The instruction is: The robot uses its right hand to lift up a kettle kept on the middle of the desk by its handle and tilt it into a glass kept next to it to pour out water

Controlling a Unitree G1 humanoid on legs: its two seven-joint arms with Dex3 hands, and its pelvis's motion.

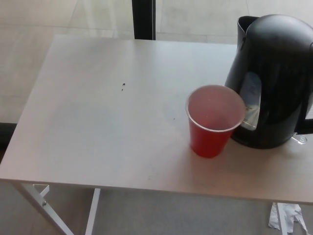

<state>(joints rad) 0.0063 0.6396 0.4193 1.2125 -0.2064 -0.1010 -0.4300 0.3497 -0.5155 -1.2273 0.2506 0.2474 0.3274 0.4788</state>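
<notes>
A black electric kettle (pixel 275 78) stands upright at the right side of a pale desk (pixel 98 127), its spout at the upper left and a clear water window facing the cup. Its handle side runs off the picture's right edge. A red plastic cup (pixel 213 120) stands just left of the kettle, upright, its rim close against the kettle's body. The cup's inside looks pinkish; I cannot tell if it holds liquid. Neither of my hands shows in the head view.
A dark vertical post (pixel 144 19) rises behind the desk's far edge. White desk legs (pixel 44 203) show below the front left corner. Crumpled white paper (pixel 286 218) lies on the floor at lower right. Two tiny dark specks (pixel 122 86) mark the desktop.
</notes>
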